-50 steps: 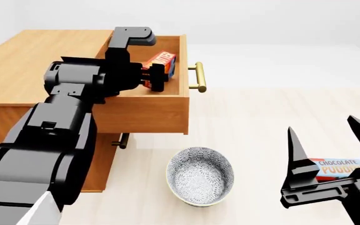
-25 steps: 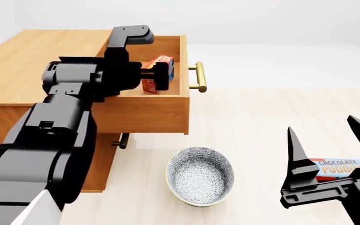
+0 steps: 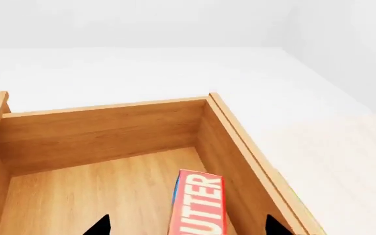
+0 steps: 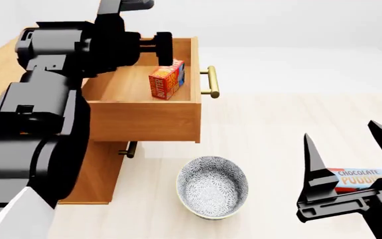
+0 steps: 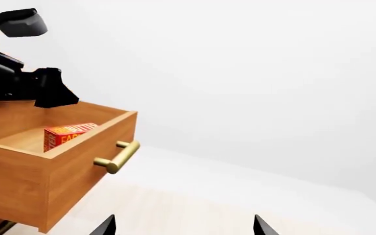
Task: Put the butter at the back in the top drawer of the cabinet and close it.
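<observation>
The top drawer (image 4: 147,122) of the cabinet (image 4: 101,169) stands pulled out, its brass handle (image 4: 209,82) on the front. The butter (image 4: 166,79) stands on end inside it, near the front right corner. My left gripper (image 4: 161,47) is open and hangs above the butter, apart from it. In the left wrist view the butter (image 3: 198,203) lies on the drawer floor (image 3: 96,196) between the spread tips of the left gripper (image 3: 188,227), touching neither. My right gripper (image 4: 347,144) is open and empty over the floor. The right wrist view shows the drawer (image 5: 64,161), the butter (image 5: 67,136) and the right gripper (image 5: 183,227).
A patterned bowl (image 4: 212,186) sits on the floor below the drawer front. A chocolate pudding box (image 4: 363,179) lies behind my right gripper. A lower drawer's handle (image 4: 128,149) shows under the open drawer. The left arm covers much of the cabinet top.
My left gripper has let go of the butter, opened and risen up and back. The butter now stands alone in the drawer. The right arm has not moved.
</observation>
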### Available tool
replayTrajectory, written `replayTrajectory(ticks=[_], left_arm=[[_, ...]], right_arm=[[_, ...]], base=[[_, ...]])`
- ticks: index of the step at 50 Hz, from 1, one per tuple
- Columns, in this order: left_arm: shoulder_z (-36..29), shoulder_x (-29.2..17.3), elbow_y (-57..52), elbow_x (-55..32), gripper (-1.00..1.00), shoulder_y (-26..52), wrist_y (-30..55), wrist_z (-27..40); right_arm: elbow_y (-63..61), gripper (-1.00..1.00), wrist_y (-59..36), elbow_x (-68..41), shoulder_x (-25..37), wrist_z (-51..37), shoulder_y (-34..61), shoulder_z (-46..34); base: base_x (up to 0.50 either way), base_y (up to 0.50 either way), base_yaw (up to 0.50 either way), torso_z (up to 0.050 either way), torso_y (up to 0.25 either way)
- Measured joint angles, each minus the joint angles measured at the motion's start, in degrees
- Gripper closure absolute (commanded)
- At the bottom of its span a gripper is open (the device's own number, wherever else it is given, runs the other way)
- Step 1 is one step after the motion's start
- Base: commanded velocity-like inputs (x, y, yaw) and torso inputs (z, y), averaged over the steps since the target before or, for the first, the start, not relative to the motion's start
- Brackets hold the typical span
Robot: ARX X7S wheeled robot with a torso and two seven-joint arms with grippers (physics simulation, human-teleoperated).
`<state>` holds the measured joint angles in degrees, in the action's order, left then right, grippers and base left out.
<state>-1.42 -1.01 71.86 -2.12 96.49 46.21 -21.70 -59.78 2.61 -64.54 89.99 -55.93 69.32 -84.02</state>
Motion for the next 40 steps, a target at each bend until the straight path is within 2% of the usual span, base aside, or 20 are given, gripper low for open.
replayTrajectory(ticks=[6,11,21,30,40], left_arm=[[0.0,0.3,-16.6,-2.5,-1.00,-2.6,12.1,2.8],[-1.1,0.5,-31.9,-8.7,-1.00,-5.1,23.4,9.2],[-6.9,-0.5,-50.1,-36.4,-1.00,-8.1,36.1,36.2],[-15.3,0.3,-55.1,-56.3,-1.00,-8.0,37.7,55.7],[-31.9,0.7,-55.7,-73.4,-1.00,-4.8,28.4,68.5]], right_arm=[[-0.1,-1.00,0.1,0.1,0.0,0.2,0.0,0.1],[-0.1,-1.00,0.2,0.4,0.0,0.2,-0.1,0.1],[-0.2,-1.00,0.9,1.7,0.0,0.0,-0.7,-0.4],[-0.2,-1.00,2.2,4.1,0.0,-1.0,-1.9,-1.5],[-0.2,-1.00,4.2,9.0,0.0,-3.7,-4.6,-4.1]], base=[[0.00,0.00,0.00,0.000,0.000],[0.00,0.00,0.00,0.000,0.000],[0.00,0.00,0.00,0.000,0.000],[0.00,0.00,0.00,0.000,0.000],[0.00,0.00,0.00,0.000,0.000]])
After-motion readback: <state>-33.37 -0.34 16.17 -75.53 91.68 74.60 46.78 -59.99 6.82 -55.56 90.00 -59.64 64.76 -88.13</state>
